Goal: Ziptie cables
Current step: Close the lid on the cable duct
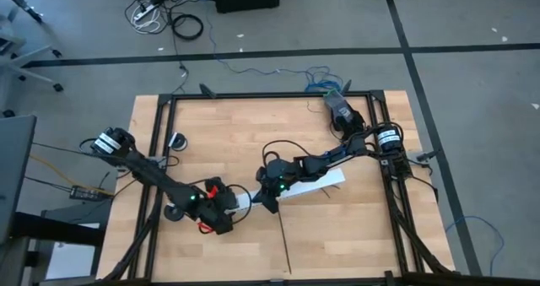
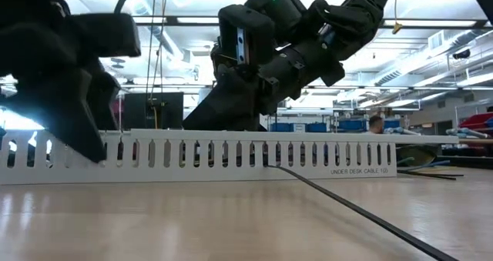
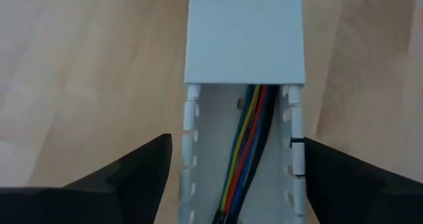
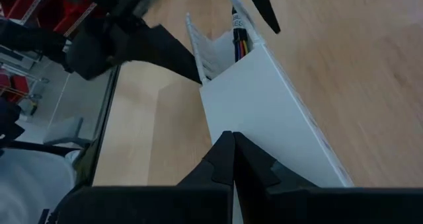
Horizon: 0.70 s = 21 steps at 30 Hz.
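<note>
A long white slotted channel lies across the table's middle, partly closed by a white cover. In its uncovered end lie the cables, a bunch of thin coloured wires. The ziptie, a thin black strip, sticks into a slot in the channel's near wall and runs over the wood toward the near edge. My left gripper is open, one finger on either side of the channel's uncovered end; no touch shows. My right gripper is shut on top of the cover. My right gripper rests its shut fingertips on the top face of the channel's white cover, near the cover's end by the uncovered stretch. The fingers come slanting down from the table's right and far side. The channel lies flat on the table.
Black frame rails run along the table's left, far and right sides. A small round grey part lies at the far left. Bare wood shows near the front right, beside the ziptie's free end.
</note>
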Available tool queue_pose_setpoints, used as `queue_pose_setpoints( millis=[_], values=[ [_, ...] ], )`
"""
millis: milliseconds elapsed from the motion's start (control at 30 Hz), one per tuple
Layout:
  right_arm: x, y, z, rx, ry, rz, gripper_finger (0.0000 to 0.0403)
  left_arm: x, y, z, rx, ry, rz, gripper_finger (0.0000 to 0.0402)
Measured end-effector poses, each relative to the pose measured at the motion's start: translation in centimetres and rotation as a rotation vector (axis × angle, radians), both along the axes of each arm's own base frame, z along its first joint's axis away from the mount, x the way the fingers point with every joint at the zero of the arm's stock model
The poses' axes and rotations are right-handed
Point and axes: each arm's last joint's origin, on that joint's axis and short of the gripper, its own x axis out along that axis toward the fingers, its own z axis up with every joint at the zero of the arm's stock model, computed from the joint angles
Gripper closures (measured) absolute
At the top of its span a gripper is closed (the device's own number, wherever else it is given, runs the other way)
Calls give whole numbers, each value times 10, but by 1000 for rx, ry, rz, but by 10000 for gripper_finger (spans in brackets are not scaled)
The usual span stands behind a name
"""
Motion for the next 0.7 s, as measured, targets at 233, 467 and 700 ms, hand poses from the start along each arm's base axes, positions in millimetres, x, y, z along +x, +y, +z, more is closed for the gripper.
queue_pose_setpoints(
  millis=[233, 467, 700],
  values=[
    [0, 0, 0, 8, -3, -5, 402, 1, 0, -5, 13, 10, 3, 105],
    [1, 1, 16, -18, -94, 15, 402, 1, 0, -5, 26, 10, 8, 121],
    [-3, 4, 35, -62, -135, 8, 403, 1, 1, -5, 32, 6, 13, 122]
  ],
)
